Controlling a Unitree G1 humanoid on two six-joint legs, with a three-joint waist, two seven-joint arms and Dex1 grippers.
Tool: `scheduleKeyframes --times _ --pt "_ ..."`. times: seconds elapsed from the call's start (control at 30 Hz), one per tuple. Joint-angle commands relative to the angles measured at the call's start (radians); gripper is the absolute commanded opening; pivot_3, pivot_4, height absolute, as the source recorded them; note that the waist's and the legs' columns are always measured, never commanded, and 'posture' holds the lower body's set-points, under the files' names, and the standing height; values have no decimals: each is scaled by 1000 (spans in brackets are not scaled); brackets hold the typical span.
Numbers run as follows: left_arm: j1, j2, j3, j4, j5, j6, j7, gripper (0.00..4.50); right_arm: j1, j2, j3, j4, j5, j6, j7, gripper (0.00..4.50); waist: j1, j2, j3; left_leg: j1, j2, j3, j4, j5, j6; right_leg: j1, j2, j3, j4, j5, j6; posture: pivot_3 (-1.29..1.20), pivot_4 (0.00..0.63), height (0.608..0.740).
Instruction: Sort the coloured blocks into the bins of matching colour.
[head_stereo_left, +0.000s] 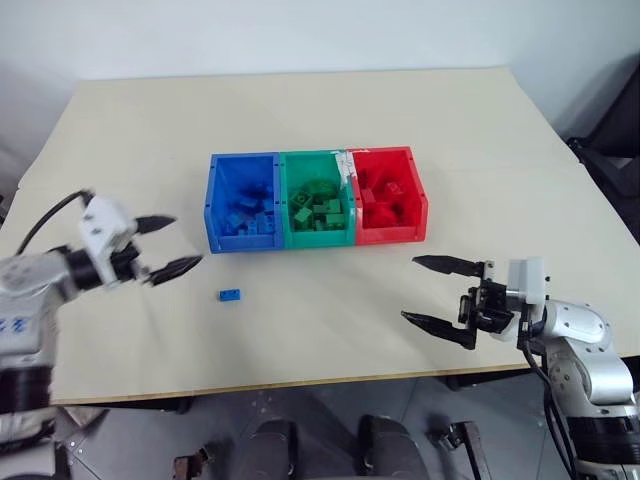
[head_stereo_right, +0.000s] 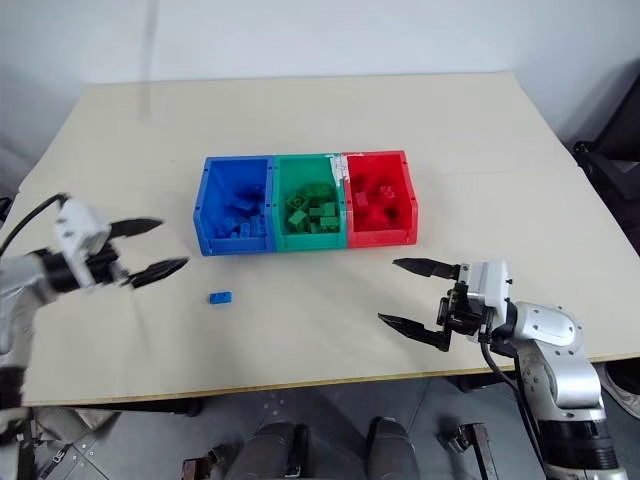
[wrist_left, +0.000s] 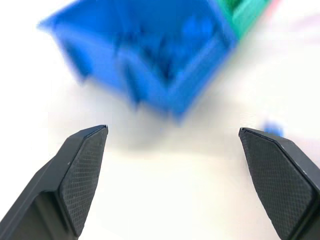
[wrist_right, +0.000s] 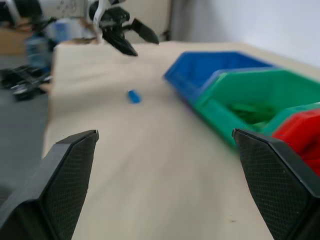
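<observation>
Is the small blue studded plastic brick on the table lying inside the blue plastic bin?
No, the small blue studded brick lies on the table, outside the blue bin.

You see a pale table (head_stereo_left: 480, 130) carrying the bins (head_stereo_left: 316, 199), joined in a row: blue, green, red. One blue block (head_stereo_left: 231, 294) lies on the tabletop just in front of the blue bin, apart from it.
</observation>
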Motion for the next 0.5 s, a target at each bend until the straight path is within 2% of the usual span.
scheduleKeyframes --times 0.03,0.17,0.27,0.33,0.5 --pt "105 26 111 20 -17 -106 -37 4468 -45 -24 41 40 -28 -14 64 4500 3 0 0 0 0 0 0 0 0 0 0 0 0 0 0 0 150 740" --pt "206 25 139 20 -21 -140 -62 4468 -81 -20 62 72 -42 -11 83 4500 14 0 0 0 0 -1 1 -1 0 1 -1 -1 0 0 0 0 150 740" --pt "239 12 118 -66 -31 -120 -59 4468 -95 -22 66 73 -39 1 86 4500 15 0 0 0 0 -1 1 -2 0 1 -1 -1 0 0 0 0 150 740" --pt "233 4 83 -122 -17 -125 -41 4468 -98 -26 64 68 -35 10 87 4500 21 0 0 0 0 -2 1 -2 0 0 -1 -1 -1 0 0 0 150 740" --pt "146 13 -87 -223 22 -5 -6 4468 -85 -60 58 41 -36 48 84 4500 25 0 0 0 0 -1 1 -2 0 1 0 0 0 0 0 0 150 740"
